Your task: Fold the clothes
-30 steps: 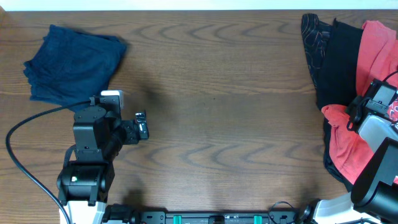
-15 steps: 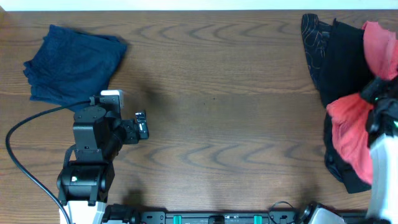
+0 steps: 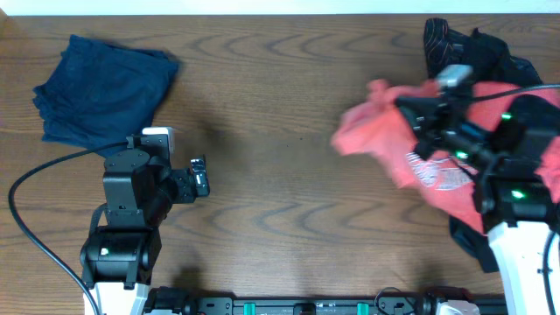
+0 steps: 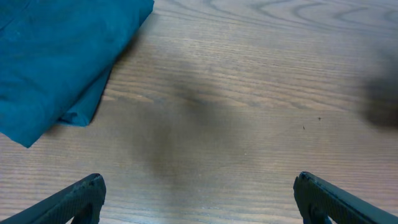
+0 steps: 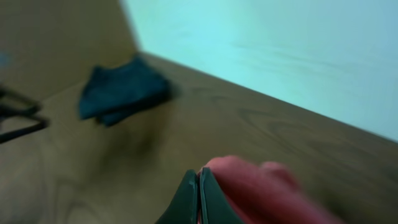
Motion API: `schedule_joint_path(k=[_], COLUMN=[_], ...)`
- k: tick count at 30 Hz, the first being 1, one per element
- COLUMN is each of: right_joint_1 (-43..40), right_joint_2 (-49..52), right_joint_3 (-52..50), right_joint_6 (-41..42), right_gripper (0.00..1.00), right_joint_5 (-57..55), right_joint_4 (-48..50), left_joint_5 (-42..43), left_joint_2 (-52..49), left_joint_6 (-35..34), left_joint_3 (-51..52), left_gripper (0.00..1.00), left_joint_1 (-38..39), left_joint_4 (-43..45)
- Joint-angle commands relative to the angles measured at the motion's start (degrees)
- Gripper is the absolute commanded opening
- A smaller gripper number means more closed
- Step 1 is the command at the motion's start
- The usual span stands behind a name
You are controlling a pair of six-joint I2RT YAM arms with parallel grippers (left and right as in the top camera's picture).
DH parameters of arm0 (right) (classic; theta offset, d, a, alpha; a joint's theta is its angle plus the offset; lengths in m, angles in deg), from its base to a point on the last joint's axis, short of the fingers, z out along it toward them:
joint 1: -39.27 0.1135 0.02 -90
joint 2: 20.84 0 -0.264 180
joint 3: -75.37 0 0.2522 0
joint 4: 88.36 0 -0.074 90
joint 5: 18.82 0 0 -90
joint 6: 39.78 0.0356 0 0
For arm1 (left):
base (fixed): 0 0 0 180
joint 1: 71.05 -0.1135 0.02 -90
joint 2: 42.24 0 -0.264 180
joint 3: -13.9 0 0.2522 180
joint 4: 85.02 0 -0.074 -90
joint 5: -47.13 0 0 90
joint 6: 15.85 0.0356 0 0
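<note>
1. Overhead view:
   - The left gripper [image 3: 199, 175] is over the near-left part of the wooden table [image 3: 280, 219]. Its fingers stand apart and nothing is between them.
   - A folded navy garment [image 3: 101, 87] lies at the far left, just beyond the left arm.
   - The right gripper [image 3: 404, 107] is over the far-right part of the table, with its fingers together, clamped on the coral-red T-shirt [image 3: 376, 136].
   - The T-shirt is bunched at the gripper and spreads to the right and to the near side. White and navy lettering shows on it.
   - Black garments [image 3: 464, 48] lie at the far-right corner, partly under the T-shirt and the right arm.

2. Left wrist view:
   - The two fingers [image 4: 74, 199] of the left gripper [image 4: 199, 180] are wide apart at the lower corners, with only bare table between them.
   - The navy garment [image 4: 56, 56] fills the upper left, well apart from both fingers.

3. Right wrist view (blurred):
   - The fingers [image 5: 189, 196] of the right gripper [image 5: 199, 190] are pressed together.
   - The coral-red T-shirt [image 5: 261, 186] is touching them on the right side.
   - The navy garment [image 5: 124, 93] lies far off on the table, near a pale wall [image 5: 280, 50].
</note>
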Motion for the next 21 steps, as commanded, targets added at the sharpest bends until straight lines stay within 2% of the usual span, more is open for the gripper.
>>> schedule_joint_path(k=[1, 5, 6, 7, 8, 10, 13, 15, 17, 21], right_joint_1=[6.80, 13.55, 14.69, 15.50, 15.74, 15.41, 13.42, 11.41, 9.07, 4.02], right_joint_2=[3.41, 8.35, 9.40, 10.27, 10.64, 10.62, 9.29, 8.13, 6.99, 6.01], right_joint_3=[0.92, 0.92, 0.92, 0.92, 0.92, 0.92, 0.92, 0.92, 0.92, 0.92], right_joint_6=[-2.80, -2.75, -2.67, -1.57, -0.33, 3.17, 10.45, 15.37, 18.45, 19.17], right_gripper=[0.01, 0.01, 0.09, 0.33, 0.47, 0.59, 0.68, 0.71, 0.73, 0.73], right_joint_5=[-0.52, -7.96, -10.84, -15.13, -18.93, -28.98, -45.00, -53.11, -57.46, -58.36], right_joint_4=[3.13, 8.83, 9.86, 10.60, 10.86, 10.34, 7.69, 4.20, -0.15, -7.45], left_joint_5=[0.61, 0.61, 0.63, 0.68, 1.05, 2.56, 7.21, 10.36, 12.72, 17.49], left_joint_2=[0.00, 0.00, 0.00, 0.00, 0.00, 0.00, -0.44, -1.51, -3.45, -11.34], left_joint_6=[0.94, 0.94, 0.94, 0.94, 0.92, 0.15, -4.04, -8.55, -12.66, -24.83], left_joint_3=[-1.25, -1.25, -1.25, -1.25, -1.25, -1.25, -1.25, -1.18, -1.09, -1.03], left_gripper=[0.98, 0.98, 0.98, 0.98, 0.98, 0.98, 0.98, 0.98, 0.98, 0.98], left_joint_1=[-0.33, -0.33, -0.35, -0.33, -0.33, -0.33, -0.33, -0.33, 0.02, 2.47], left_joint_4=[0.02, 0.04, 0.07, 0.07, 0.07, 0.15, 1.86, 3.50, 4.83, 7.87])
